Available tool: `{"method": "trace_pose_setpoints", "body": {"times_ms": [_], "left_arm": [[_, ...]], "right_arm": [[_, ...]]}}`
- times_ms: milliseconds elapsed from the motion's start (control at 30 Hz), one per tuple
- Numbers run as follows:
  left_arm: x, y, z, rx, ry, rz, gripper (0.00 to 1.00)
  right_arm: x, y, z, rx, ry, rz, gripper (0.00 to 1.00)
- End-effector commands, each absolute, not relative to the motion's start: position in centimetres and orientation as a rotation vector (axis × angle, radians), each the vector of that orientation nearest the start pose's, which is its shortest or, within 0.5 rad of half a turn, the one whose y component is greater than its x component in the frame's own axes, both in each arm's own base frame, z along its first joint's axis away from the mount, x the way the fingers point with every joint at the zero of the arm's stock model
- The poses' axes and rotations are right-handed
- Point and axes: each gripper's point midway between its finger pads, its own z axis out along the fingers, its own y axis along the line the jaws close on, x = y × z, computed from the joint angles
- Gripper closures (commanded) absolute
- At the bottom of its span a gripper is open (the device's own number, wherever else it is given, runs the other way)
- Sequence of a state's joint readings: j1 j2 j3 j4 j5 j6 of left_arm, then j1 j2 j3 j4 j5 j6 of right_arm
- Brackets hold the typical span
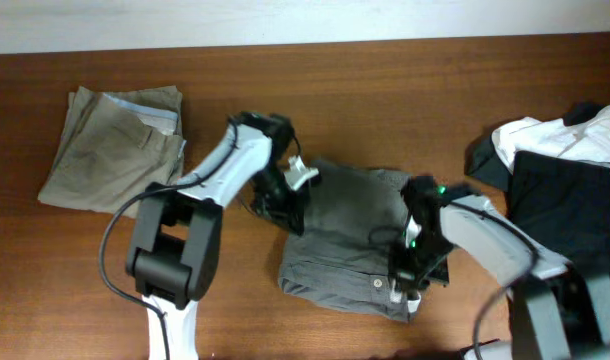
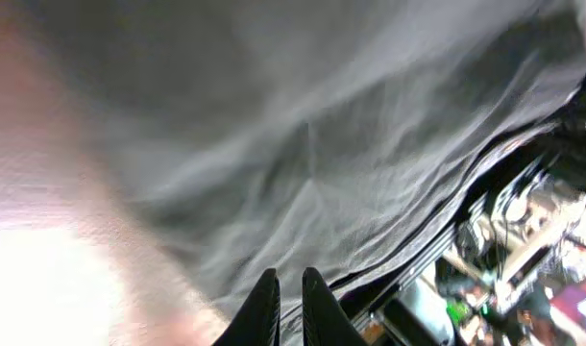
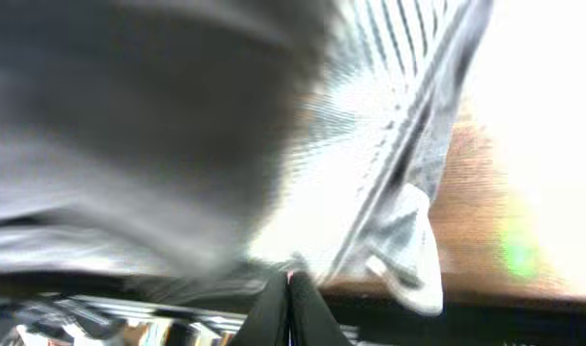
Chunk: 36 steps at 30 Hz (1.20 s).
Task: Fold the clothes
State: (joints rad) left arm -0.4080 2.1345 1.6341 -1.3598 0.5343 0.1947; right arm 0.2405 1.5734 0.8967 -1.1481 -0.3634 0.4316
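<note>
A grey pair of trousers point(image 1: 350, 235) lies partly folded at the middle of the table, waistband and button toward the front. My left gripper point(image 1: 282, 198) is at its left edge, with its fingers point(image 2: 289, 279) nearly together on the grey cloth point(image 2: 303, 144) that fills the left wrist view. My right gripper point(image 1: 409, 280) is at the front right corner, and its fingers point(image 3: 289, 279) are shut on the cloth's edge point(image 3: 130, 125). A white striped pocket lining point(image 3: 408, 250) hangs beside them.
Folded khaki trousers point(image 1: 110, 150) lie at the back left. A pile of black and white clothes point(image 1: 565, 170) lies at the right edge. The brown wooden table point(image 1: 385, 90) shows between them.
</note>
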Motion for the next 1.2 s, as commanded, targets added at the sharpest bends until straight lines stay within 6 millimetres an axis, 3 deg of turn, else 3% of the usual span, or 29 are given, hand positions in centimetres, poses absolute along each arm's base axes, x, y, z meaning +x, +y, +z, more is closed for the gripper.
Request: {"method": "trace_pose_setpoints", "body": {"times_ms": [0,33,100,133,200,300,400,500,700,733,833,867,967,1000,1033,1067,1167], "left_arm": [[32.6,-21.2,9.2,0.799,3.096,-0.89,0.75],[33.4,-21.1,9.5,0.789,3.066,-0.886,0.59],[34.5,-21.2,9.4,0.786,3.022,-0.879,0.38],[34.9,-21.4,9.3,0.791,2.998,-0.875,0.33],[35.6,-21.5,9.2,0.799,2.966,-0.861,0.32],[35.9,-21.2,7.8,0.812,2.97,-0.792,0.3],[33.9,-20.6,6.2,0.8,3.05,-0.81,0.25],[31.9,-21.0,4.9,0.771,3.108,-0.882,0.21],[30.9,-22.5,3.1,0.549,3.145,-1.038,0.13],[30.3,-23.8,3.2,0.541,3.125,-1.13,0.13],[28.8,-26.3,2.2,0.615,3.135,-1.157,0.13],[28.2,-27.1,1.9,0.639,3.134,-1.197,0.17],[26.7,-28.3,0.1,0.685,3.181,-1.212,0.62],[26.7,-28.3,0.0,0.683,3.181,-1.212,0.83],[27.0,-28.2,0.0,0.677,3.175,-1.214,0.92],[27.2,-28.0,0.0,0.662,3.173,-1.219,0.98],[27.8,-27.6,0.3,0.618,3.163,-1.254,0.99]], "right_arm": [[21.4,11.0,9.6,0.285,3.228,0.515,0.96],[22.6,11.3,10.8,0.264,3.17,0.529,0.96],[24.3,11.6,11.1,0.241,3.103,0.54,0.95],[25.1,11.5,10.7,0.236,3.085,0.521,0.95],[26.1,11.6,9.7,0.244,3.085,0.51,0.95],[25.6,12.1,7.4,0.309,3.187,0.528,0.95],[24.6,12.1,4.4,0.365,3.316,0.503,0.96],[24.1,12.0,2.8,0.392,3.381,0.479,0.96],[24.0,12.1,2.6,0.397,3.39,0.486,0.96],[24.0,12.1,2.6,0.397,3.39,0.486,0.96],[24.0,12.1,2.6,0.396,3.39,0.486,0.96],[24.0,12.1,2.6,0.396,3.39,0.486,0.96],[24.0,12.1,2.6,0.39,3.391,0.493,0.96],[24.0,12.1,2.6,0.39,3.391,0.493,0.96],[24.0,12.1,2.6,0.39,3.39,0.493,0.96],[24.0,12.1,2.6,0.39,3.391,0.493,0.96],[24.0,12.1,2.9,0.381,3.382,0.496,0.96]]}}
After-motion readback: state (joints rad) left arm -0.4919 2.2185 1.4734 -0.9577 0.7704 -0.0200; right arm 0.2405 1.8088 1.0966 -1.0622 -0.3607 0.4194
